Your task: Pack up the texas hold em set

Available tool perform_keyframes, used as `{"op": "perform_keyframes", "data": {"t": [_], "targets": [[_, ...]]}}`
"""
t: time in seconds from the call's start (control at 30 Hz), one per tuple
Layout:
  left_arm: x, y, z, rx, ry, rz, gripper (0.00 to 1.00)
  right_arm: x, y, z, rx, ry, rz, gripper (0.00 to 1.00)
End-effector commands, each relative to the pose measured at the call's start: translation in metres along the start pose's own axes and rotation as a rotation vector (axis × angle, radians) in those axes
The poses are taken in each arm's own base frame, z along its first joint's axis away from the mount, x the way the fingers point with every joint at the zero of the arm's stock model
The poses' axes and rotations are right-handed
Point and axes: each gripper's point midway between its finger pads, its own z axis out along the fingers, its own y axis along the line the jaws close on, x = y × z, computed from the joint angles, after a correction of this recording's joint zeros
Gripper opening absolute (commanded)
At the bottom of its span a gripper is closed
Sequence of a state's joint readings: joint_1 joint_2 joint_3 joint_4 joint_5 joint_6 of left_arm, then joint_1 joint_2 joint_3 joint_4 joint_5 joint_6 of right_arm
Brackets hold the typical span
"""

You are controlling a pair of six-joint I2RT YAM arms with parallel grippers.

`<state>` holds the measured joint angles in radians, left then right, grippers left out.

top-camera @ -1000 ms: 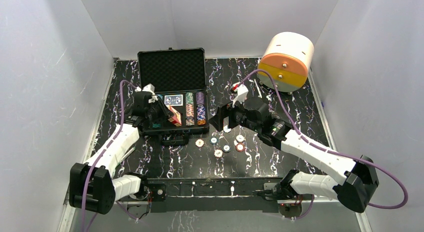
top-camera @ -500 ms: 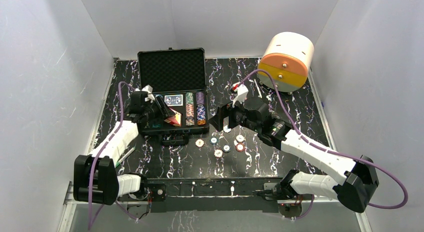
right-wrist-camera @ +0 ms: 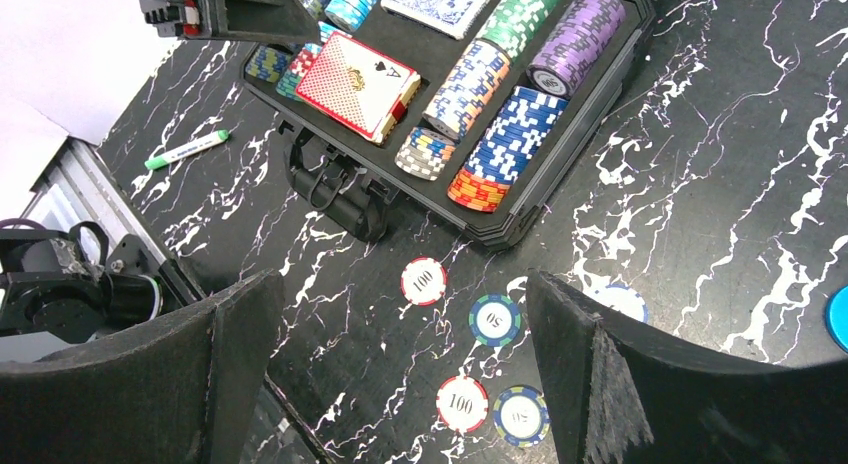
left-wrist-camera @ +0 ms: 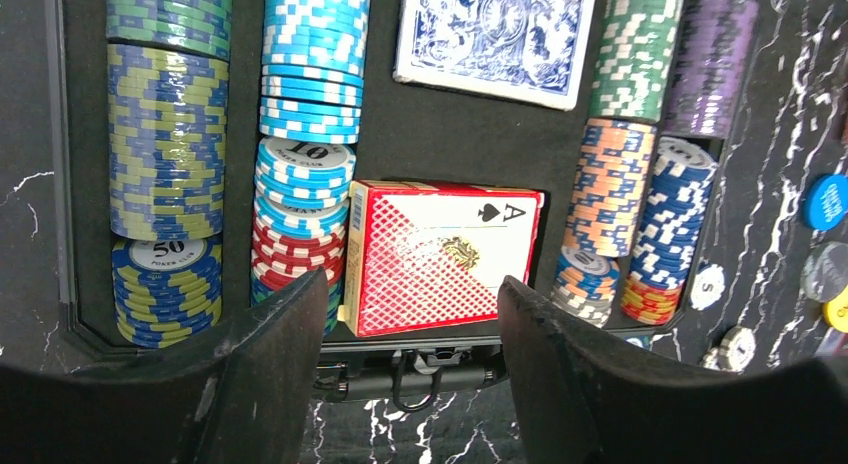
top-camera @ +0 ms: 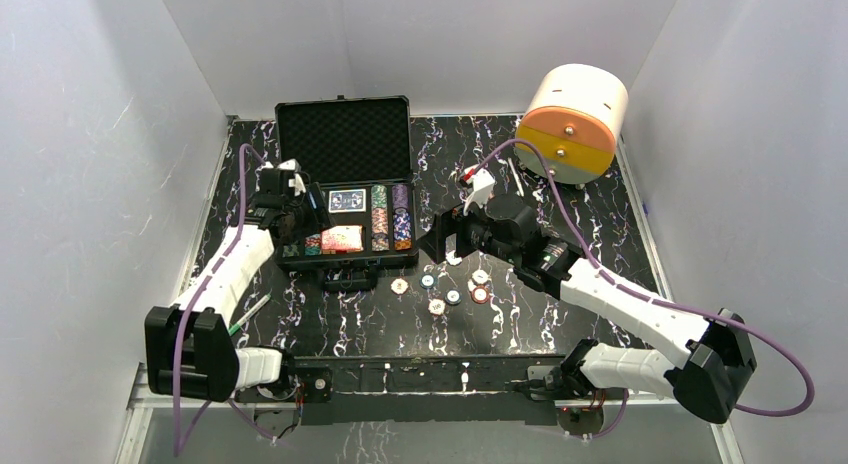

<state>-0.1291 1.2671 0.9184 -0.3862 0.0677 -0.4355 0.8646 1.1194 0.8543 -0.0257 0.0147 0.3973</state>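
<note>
Since the earlier view, the left pincer (left-wrist-camera: 410, 304) has let go of the red card deck (left-wrist-camera: 440, 254), which no longer stands tilted but lies flat, face up, in the black case (top-camera: 345, 134). The left arm has drawn back a little, while the right arm has not moved. The left pincer's jaws now stand partly apart and hold nothing, and the red deck lies just beyond and between their tips. A blue-backed deck (left-wrist-camera: 495, 29) lies farther ahead. Rows of striped chips (left-wrist-camera: 165, 144) fill the slots to either side of the decks.

The right pincer (right-wrist-camera: 402, 294) is spread wide and empty. It hangs above the marbled surface (top-camera: 600, 184), where several loose chips (right-wrist-camera: 424, 281) lie flat directly beneath and just ahead of its fingers. The case's front corner is a little farther ahead.

The deck-stowing step looks finished, and packing seems well along. The scattered chips, and then the open lid, are what remain.

The next move likely falls to the right pincer, which would come straight down on one flat chip and pinch it by its thin rim. It would then carry the chip forward to a row in the case with room left. The left pincer should keep clear of the case's front edge
</note>
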Motion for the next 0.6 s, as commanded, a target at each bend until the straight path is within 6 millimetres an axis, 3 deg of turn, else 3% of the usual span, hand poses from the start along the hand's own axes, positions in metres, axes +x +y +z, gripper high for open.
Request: {"op": "perform_keyframes", "data": {"t": [0.0, 0.2, 0.57], "targets": [[0.002, 0.004, 0.001, -0.029, 0.029, 0.028, 0.6, -0.014, 0.009, 0.001, -0.036, -0.054, -0.001, 0.98], [0.011, 0.0, 0.011, 0.002, 0.079, 0.016, 0.58, -0.012, 0.005, -0.001, -0.019, -0.053, -0.002, 0.98], [0.03, -0.009, 0.03, 0.066, 0.175, -0.012, 0.22, -0.011, 0.002, -0.004, 0.0, -0.056, -0.001, 0.98]]}}
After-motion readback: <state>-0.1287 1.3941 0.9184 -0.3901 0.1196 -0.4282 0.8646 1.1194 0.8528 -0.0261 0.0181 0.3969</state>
